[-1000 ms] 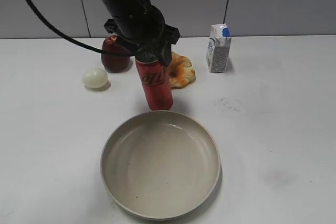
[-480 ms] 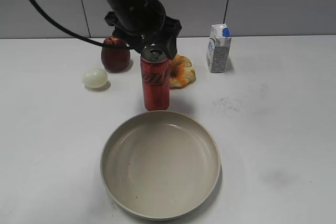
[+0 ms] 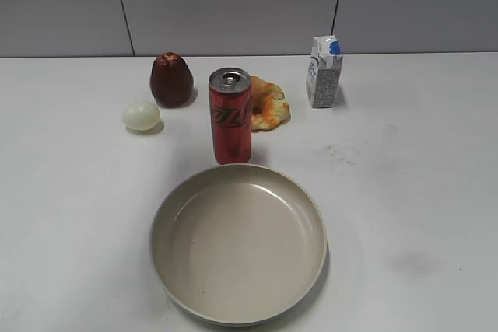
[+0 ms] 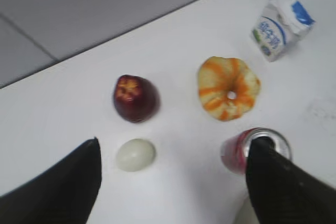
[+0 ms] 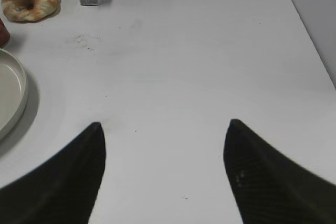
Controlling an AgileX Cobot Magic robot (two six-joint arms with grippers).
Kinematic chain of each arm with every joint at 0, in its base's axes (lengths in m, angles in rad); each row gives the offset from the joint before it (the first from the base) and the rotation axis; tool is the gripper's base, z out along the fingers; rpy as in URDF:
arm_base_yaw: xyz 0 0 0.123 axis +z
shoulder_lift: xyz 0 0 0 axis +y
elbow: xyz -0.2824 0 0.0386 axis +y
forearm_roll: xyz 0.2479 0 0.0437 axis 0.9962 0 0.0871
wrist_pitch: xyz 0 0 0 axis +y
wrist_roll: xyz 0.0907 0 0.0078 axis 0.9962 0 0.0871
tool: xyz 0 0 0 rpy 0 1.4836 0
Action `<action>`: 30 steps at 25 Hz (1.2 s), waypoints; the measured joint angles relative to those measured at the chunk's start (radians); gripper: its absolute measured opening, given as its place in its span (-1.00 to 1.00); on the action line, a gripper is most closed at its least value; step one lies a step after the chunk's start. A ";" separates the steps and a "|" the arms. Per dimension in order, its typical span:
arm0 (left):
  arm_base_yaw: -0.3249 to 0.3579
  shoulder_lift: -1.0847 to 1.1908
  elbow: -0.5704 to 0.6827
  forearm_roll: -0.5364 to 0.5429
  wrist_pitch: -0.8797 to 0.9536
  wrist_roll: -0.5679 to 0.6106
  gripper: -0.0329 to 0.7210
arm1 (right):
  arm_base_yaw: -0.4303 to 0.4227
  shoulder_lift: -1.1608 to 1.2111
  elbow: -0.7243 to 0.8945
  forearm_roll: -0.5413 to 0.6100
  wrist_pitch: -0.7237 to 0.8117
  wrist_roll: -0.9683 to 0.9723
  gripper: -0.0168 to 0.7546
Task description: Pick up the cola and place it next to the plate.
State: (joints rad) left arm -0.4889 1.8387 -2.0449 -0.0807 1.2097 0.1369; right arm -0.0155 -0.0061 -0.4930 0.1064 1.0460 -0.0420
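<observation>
The cola (image 3: 231, 117), a tall red can with a silver top, stands upright on the white table just behind the plate (image 3: 237, 301), a wide beige dish at the front middle. No arm shows in the exterior view. In the left wrist view my left gripper (image 4: 173, 148) is open and empty, high above the table; the cola (image 4: 236, 153) shows partly behind its right finger. In the right wrist view my right gripper (image 5: 164, 127) is open and empty over bare table, with the plate's rim (image 5: 21, 90) at the left edge.
A dark red fruit (image 3: 171, 80), a pale egg (image 3: 141, 115), an orange-and-cream ring-shaped pastry (image 3: 268, 104) and a small white milk carton (image 3: 324, 72) stand behind the cola. A grey wall runs along the table's far edge.
The left arm let go of the cola, rose and left the exterior view. The cola stays upright behind the plate.
</observation>
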 joint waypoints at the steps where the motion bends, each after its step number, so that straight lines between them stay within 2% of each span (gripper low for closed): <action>1: 0.021 -0.031 0.030 0.008 0.001 -0.001 0.83 | 0.000 0.000 0.000 0.000 0.000 0.000 0.43; 6: 0.150 -0.228 0.269 0.019 0.004 -0.001 0.81 | 0.000 0.000 0.000 0.000 0.000 0.000 0.43; 11: 0.295 -0.459 0.644 0.020 0.006 -0.011 0.78 | 0.000 0.000 0.000 0.000 0.000 0.000 0.43; 15: 0.379 -0.686 0.928 0.010 0.002 -0.030 0.77 | 0.000 0.000 0.000 0.000 0.000 0.000 0.43; 19: 0.406 -0.947 1.170 0.007 -0.023 -0.045 0.76 | 0.000 0.000 0.000 0.000 0.000 0.000 0.43; 23: 0.408 -1.228 1.345 0.004 -0.067 -0.050 0.76 | 0.000 0.000 0.000 0.000 0.000 0.000 0.43; 30: 0.408 -1.640 1.490 0.007 -0.099 -0.051 0.74 | 0.000 0.000 0.000 0.000 0.000 0.000 0.43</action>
State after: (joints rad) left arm -0.0813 0.1985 -0.5553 -0.0735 1.1105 0.0856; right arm -0.0155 -0.0061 -0.4930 0.1064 1.0460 -0.0420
